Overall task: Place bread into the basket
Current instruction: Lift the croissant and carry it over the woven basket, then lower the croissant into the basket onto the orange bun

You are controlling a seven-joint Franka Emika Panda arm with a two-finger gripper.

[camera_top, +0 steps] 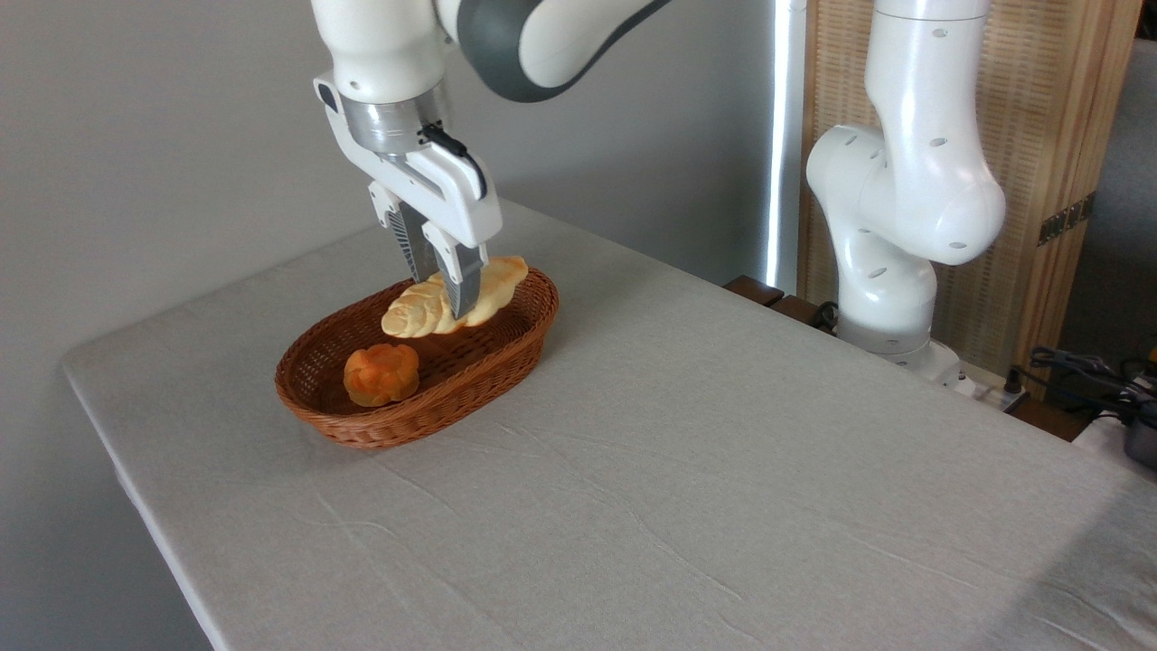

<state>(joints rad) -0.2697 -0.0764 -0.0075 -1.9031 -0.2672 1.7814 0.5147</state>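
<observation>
The hand (441, 287) is pointing downward over the far half of the basket, its two fingers (461, 285) clamped across the middle of the bread (425, 312) and gripping it; the bread is hanging roughly level, tilting a little, with its left tip lower and its right tip reaching out above the far rim; it is looking lifted clear of the basket floor, though how much air is under it is hard to judge from this angle; the basket (398, 425) is sitting on the table (723, 470) toward the left side, and the orange bun (381, 373) is lying inside its near half, just apart from the loaf's lower tip; the arm's white base (890, 298) is standing at the table's far right edge, well apart from all this; judging by the pose, the carrying step is ending and the placing step is in hand; the next move is calling for a short descent so the loaf is resting on the weave, keeping it off the bun and keeping its right tip inside the rim, then a parting of the fingers and a straight lift away, so the loaf is not dragging out with them
</observation>
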